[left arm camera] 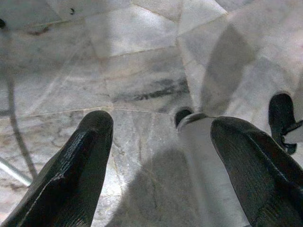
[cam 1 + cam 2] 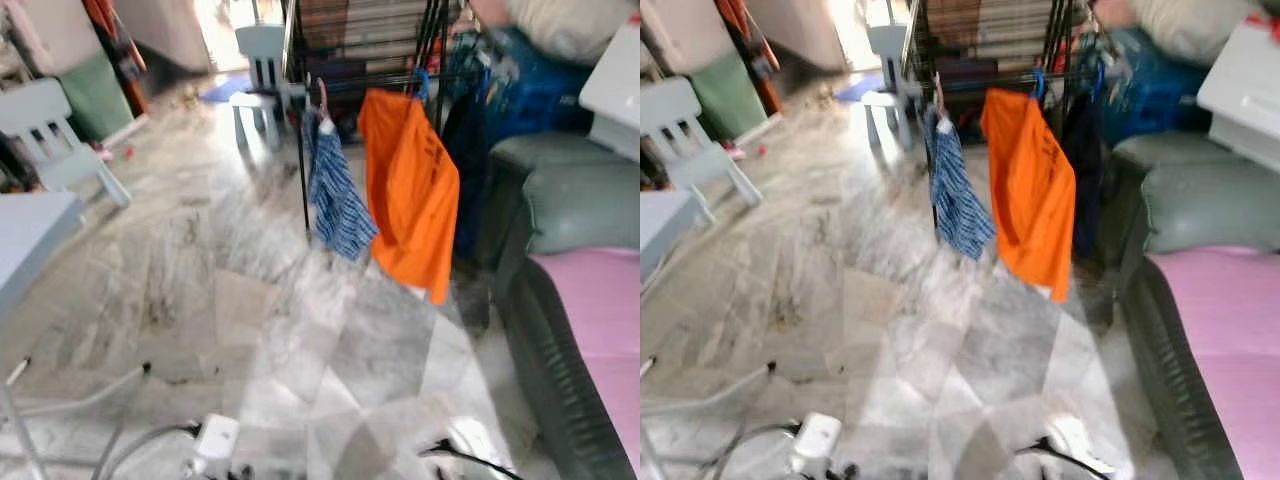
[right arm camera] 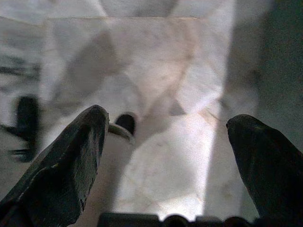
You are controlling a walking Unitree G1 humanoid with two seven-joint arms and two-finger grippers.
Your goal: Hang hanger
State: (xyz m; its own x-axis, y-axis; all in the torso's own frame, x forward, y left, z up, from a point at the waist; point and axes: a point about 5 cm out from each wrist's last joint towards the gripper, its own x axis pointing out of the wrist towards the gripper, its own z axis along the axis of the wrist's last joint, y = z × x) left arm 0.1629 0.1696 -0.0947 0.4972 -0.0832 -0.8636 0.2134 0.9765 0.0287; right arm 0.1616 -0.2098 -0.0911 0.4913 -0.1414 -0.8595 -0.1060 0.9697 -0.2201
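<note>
Head views: orange shirt (image 2: 410,190) on drying rack (image 2: 360,60); wrist views: both fingers spread above marble floor (image 1: 142,71).

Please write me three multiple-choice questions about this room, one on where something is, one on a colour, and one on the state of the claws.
1. Where does the orange garment hang?
A. On the black drying rack, beside the blue striped garment
B. Over the back of the pale blue chair
C. On the pink cushion

2. What colour is the cushion on the dark sofa?
A. Yellow
B. Pink
C. White

3. How do the two claws stand?
A. Both shut on a hanger
B. Left shut, right open
C. Both open and holding nothing

Answers:
1 A: the orange garment hangs from the rack's rail, next to the striped one.
2 B: the seat pad is plainly pink.
3 C: the wrist views show the left claw and the right claw with fingers spread over the marble floor.
</note>
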